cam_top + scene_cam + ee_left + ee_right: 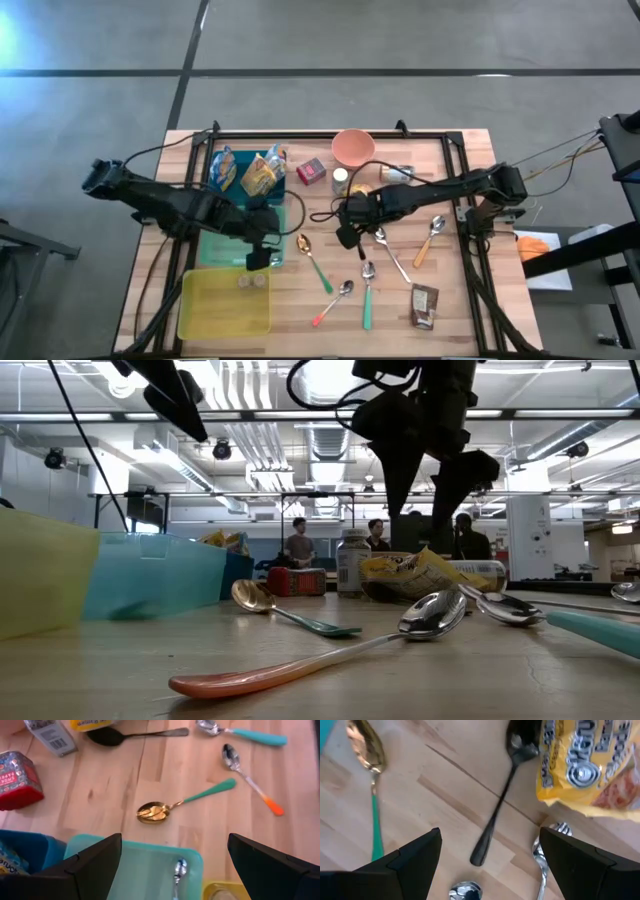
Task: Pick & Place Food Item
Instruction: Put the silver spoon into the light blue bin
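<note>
Wooden table (440, 330) is cluttered with spoons, bins and snacks; right gripper (350, 222) hangs mid-table with jaws spread and empty, just beside the yellow snack bag (587, 765) that lies flat near the pill bottle (341, 181). Looks like the approach step: next it needs to drop and center over the bag, probably, then close. Left gripper (262, 240), also spread and empty, waits over the teal bin (150, 870).

Between the right end effector (490, 857)'s spread fingers, a black spoon (501, 800) lies on the wooden worktop (435, 805) beside a yellow snack bag (590, 765) and a gold, green-handled spoon (370, 775).
</note>
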### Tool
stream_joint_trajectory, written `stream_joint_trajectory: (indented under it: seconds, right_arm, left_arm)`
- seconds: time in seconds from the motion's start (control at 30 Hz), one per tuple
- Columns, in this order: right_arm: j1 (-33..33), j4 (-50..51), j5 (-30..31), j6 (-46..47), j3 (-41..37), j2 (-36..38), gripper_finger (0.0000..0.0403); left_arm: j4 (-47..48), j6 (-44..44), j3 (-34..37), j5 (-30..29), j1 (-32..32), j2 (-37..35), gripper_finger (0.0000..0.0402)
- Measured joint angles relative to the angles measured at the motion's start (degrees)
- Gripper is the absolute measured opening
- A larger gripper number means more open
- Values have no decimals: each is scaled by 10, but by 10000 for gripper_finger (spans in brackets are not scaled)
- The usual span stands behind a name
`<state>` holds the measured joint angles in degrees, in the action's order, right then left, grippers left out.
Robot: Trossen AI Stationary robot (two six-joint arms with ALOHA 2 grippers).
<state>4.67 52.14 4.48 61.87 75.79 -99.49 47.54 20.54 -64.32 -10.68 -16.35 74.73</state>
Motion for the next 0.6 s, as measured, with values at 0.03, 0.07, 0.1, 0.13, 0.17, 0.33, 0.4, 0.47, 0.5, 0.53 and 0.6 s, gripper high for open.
stream_joint_trajectory:
  seconds: [0.03, 0.07, 0.1, 0.13, 0.17, 0.33, 0.4, 0.47, 0.5, 0.53, 0.6]
  right_arm:
    - [0, 0, 0, 9, -4, 0, 330]
    - [0, 0, -1, 18, -7, 0, 330]
    - [1, 0, -1, 26, -11, 0, 330]
    - [2, 4, 0, 34, -15, 0, 330]
    - [3, 13, 0, 43, -19, 0, 330]
    - [27, 42, -12, 75, -52, 0, 330]
    - [39, 41, -19, 78, -66, 0, 330]
    - [50, 30, -19, 78, -81, 0, 329]
    - [54, 24, -20, 80, -89, 0, 326]
    - [58, 20, -21, 80, -97, 0, 321]
    - [63, 15, -21, 73, -109, 0, 306]
  left_arm:
    - [0, -8, -2, 2, 4, 5, 372]
    - [-2, -14, -3, 4, 6, 10, 372]
    - [-2, -21, -5, 8, 8, 13, 372]
    - [-2, -25, -7, 12, 9, 16, 372]
    - [-4, -26, -8, 14, 10, 16, 372]
    - [-7, -18, -7, 13, 10, 13, 372]
    - [-7, -12, -7, 13, 10, 12, 372]
    - [-8, -12, -7, 13, 10, 12, 372]
    - [-9, -11, -7, 13, 10, 12, 372]
    - [-9, -10, -7, 13, 10, 12, 372]
    - [-10, -11, -7, 13, 10, 12, 372]
